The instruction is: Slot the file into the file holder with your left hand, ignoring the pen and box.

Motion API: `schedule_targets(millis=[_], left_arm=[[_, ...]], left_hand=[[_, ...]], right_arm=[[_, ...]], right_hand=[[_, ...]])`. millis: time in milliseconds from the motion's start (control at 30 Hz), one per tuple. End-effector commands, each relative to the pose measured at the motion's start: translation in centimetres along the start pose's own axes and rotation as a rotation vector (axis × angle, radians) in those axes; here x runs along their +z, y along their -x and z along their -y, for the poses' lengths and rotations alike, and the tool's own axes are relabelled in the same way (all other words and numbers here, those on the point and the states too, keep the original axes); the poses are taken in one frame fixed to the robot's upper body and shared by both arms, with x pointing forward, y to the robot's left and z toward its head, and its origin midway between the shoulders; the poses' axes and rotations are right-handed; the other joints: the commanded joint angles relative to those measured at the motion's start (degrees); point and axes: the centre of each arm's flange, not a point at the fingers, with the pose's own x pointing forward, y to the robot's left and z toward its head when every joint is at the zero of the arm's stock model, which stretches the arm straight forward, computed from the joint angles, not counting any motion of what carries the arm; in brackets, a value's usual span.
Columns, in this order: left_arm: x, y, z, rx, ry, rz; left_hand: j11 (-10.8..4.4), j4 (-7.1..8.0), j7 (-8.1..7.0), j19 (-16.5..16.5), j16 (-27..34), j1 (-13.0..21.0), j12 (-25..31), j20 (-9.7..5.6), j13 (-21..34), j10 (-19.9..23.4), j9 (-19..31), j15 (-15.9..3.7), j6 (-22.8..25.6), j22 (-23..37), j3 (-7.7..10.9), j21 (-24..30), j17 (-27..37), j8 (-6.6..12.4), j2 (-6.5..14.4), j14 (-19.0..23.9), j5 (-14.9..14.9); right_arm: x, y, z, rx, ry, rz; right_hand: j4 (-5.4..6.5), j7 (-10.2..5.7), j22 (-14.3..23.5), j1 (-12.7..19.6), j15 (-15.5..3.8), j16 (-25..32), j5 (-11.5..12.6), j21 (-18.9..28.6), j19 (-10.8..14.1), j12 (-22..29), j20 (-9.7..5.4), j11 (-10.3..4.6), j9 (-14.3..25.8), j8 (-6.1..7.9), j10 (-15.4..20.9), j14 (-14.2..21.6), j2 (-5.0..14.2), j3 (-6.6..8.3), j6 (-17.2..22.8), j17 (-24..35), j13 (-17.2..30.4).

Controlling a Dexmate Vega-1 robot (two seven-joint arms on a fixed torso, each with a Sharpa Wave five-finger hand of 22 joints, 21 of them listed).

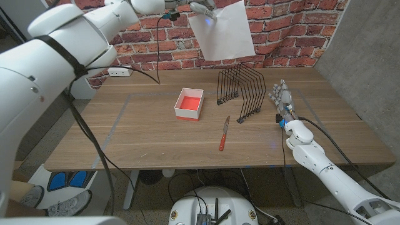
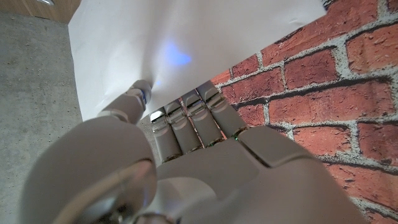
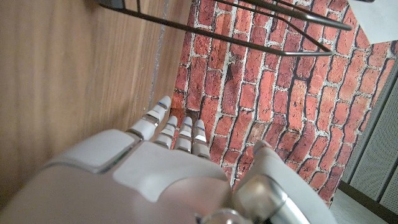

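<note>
Holding the file up in the air with my left robot hand, I have it pinched at its upper edge between thumb and fingers, the white sheet hanging tilted in front of the brick wall. It sits at about 12 o'clock from the file holder, well above it and not touching the wires. The holder, black wire with upright dividers, stands on the tabletop toward the back. At its 9 o'clock, near but apart, is the white box with the red inside. At its 6 o'clock lies the red-handled knife, pointing roughly toward the holder. Over at 3 o'clock of the holder my right robot hand waits near the wires, holding nothing, fingers straight and close together; from its wrist view the holder's wires cross just beyond the fingertips.
</note>
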Motion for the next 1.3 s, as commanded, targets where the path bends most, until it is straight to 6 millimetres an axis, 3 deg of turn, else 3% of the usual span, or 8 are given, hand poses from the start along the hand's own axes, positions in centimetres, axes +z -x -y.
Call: schedule_targets(millis=[33,1300], left_arm=[[0.25,-0.01,0.04,-0.017,0.047,0.017],[1.05,-0.39,-0.47,-0.038,0.035,0.040]], left_hand=[[-0.11,0.00,-0.37,-0.2,0.0,0.2,0.1,-3.44,0.3,-0.3,0.3,-4.98,0.3,0.3,-0.07,-0.1,0.2,0.23,0.2,-0.5,-0.1],[-0.09,0.05,-0.60,-0.8,0.0,0.3,0.1,-3.45,0.3,-0.4,0.3,-5.05,0.3,0.2,-0.27,-0.2,0.2,0.30,0.2,-1.0,-0.2]], right_arm=[[-0.12,-0.02,-0.15,0.000,-0.002,-0.003],[-0.23,-0.10,-0.44,-0.015,-0.006,-0.001]], right_hand=[[0.20,0.22,0.2,-0.6,-0.41,0.1,0.3,0.0,0.1,0.2,0.05,0.07,0.2,0.09,0.6,-0.2,2.41,0.18,0.3,0.1,0.2],[0.40,0.29,0.2,-0.7,-0.29,0.2,0.3,0.0,0.2,0.2,0.04,0.05,0.2,0.10,0.6,-0.1,2.41,0.08,0.3,0.2,0.2]])
